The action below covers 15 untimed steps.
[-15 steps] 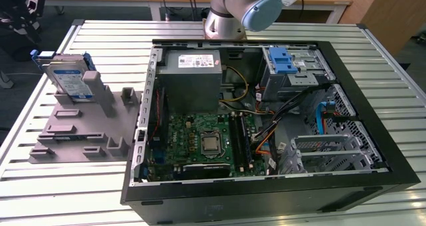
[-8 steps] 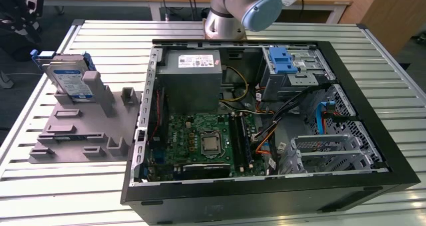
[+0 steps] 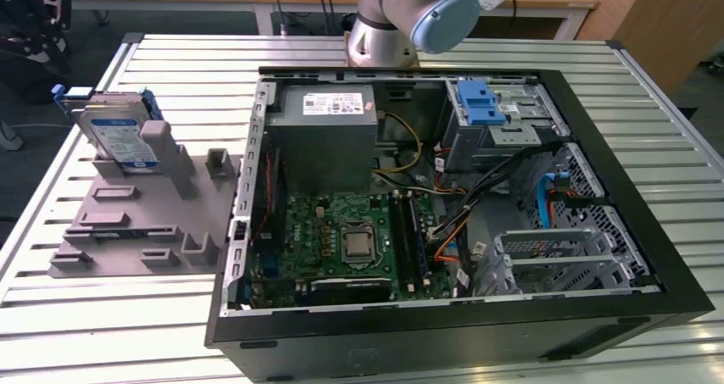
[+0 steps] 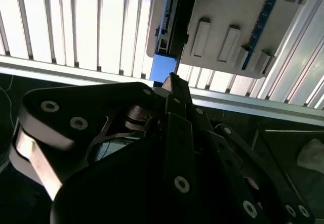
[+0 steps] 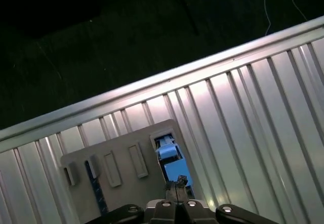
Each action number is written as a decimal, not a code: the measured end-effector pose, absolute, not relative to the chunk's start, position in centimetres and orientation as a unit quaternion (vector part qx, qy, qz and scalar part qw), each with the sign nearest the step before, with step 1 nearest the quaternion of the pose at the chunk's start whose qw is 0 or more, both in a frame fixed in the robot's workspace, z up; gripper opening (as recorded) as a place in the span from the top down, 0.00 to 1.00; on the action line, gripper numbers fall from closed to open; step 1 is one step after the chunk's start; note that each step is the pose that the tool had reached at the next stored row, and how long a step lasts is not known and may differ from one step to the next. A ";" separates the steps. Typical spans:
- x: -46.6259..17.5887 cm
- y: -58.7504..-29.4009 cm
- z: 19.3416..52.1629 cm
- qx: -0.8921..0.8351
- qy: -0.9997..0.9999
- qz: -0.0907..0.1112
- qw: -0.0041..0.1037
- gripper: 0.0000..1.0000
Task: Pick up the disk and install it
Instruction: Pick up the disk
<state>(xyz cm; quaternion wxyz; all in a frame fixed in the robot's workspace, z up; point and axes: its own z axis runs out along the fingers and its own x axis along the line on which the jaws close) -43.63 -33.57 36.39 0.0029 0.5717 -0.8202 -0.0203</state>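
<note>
The disk (image 3: 122, 138), a silver drive with a white-and-blue label in a blue bracket, stands on edge in a grey holder (image 3: 136, 223) at the exterior view's left. In the first wrist view I look down on the disk (image 5: 169, 159) from well above. My gripper (image 5: 177, 183) hangs over it with its fingertips together and nothing between them. The second wrist view shows the gripper (image 4: 173, 82) close to the blue bracket end of the disk (image 4: 163, 64), not touching it.
An open black computer case (image 3: 633, 189) lies on the slatted metal table (image 3: 192, 70). Inside are a grey power supply box (image 3: 328, 138), a motherboard (image 3: 351, 240) and a silver cage with a blue latch (image 3: 498, 117). The arm's base (image 3: 391, 28) stands behind the case.
</note>
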 end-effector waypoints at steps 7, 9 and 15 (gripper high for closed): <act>-43.6 -33.6 36.1 0.620 -0.784 -0.020 0.004 0.89; -43.7 -33.6 36.1 0.624 -0.782 -0.020 0.004 0.89; -43.7 -33.6 36.1 0.624 -0.781 -0.020 0.004 0.84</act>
